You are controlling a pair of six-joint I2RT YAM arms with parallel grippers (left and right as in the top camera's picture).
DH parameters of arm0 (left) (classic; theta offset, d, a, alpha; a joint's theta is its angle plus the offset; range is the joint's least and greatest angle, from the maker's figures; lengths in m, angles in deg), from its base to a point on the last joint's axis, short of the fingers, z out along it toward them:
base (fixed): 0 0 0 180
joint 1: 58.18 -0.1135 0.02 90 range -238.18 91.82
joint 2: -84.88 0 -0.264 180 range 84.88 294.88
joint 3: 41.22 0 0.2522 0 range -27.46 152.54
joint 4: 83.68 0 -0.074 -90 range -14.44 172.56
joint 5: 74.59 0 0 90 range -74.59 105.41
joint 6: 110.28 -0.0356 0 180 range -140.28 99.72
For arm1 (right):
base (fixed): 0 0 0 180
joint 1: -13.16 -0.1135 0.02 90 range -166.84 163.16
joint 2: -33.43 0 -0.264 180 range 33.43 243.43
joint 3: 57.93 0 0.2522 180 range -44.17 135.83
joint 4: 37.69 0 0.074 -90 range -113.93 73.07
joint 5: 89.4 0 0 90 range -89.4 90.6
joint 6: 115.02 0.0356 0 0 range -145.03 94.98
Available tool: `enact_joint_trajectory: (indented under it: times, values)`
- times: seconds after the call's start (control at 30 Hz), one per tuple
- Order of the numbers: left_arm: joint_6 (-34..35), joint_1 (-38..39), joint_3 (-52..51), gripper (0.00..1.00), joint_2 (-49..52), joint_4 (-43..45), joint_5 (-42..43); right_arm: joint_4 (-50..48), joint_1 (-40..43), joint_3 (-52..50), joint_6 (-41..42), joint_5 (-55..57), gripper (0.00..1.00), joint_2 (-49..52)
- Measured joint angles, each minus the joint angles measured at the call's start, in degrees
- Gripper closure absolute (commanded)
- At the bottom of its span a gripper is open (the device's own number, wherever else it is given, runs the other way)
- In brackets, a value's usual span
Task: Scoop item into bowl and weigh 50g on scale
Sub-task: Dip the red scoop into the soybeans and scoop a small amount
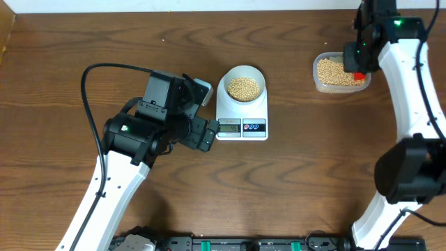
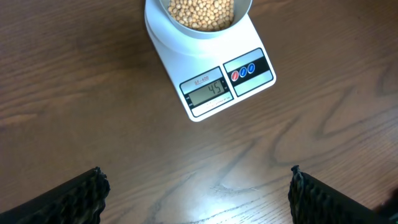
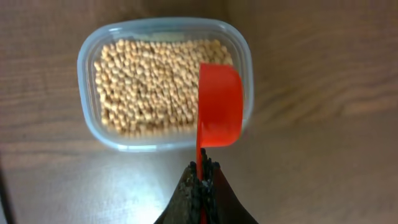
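Right gripper (image 3: 200, 179) clamps red plastic scoop (image 3: 219, 102) over clear plastic tub (image 3: 87, 59) of tan beans (image 3: 143, 84); left gripper (image 2: 199, 190) fingers wide, white flat scale (image 2: 214, 87) under pale round bowl (image 1: 243, 69) reads 45.

You have the beans (image 1: 244, 88) in two places. One tan-yellow heap sits in the bowl (image 1: 224, 84), and many more lie in the clear tub (image 3: 85, 74) at the table's far right. The bowl is small, round and pale bluish-white, and it stands upright on the rear half of the scale (image 1: 262, 113). The scale is white, flat and rectangular, lying mid-table. Its grey display (image 2: 209, 92) reads 45, with three round buttons (image 2: 242, 71) beside it.
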Motion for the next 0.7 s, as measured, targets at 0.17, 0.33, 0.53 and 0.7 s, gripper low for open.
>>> enact_joint_trajectory:
  times: [0.17, 0.33, 0.53, 0.7]
  values:
    - [0.0, 0.0, 0.0, 0.05, 0.0, 0.0, 0.0, -3.1, -0.7, 0.0, -1.3, 0.1, 0.99, 2.4]
    - [0.0, 0.0, 0.0, 0.05, 0.0, 0.0, 0.0, -4.8, -0.9, 0.0, -2.2, -0.3, 0.99, 4.0]
    - [0.0, 0.0, 0.0, 0.05, 0.0, 0.0, 0.0, -5.7, -0.9, 0.0, -2.5, -3.0, 0.99, 5.6]
    - [0.0, 0.0, 0.0, 0.05, 0.0, 0.0, 0.0, -5.9, -0.9, 0.0, -2.6, -5.1, 0.99, 5.6]
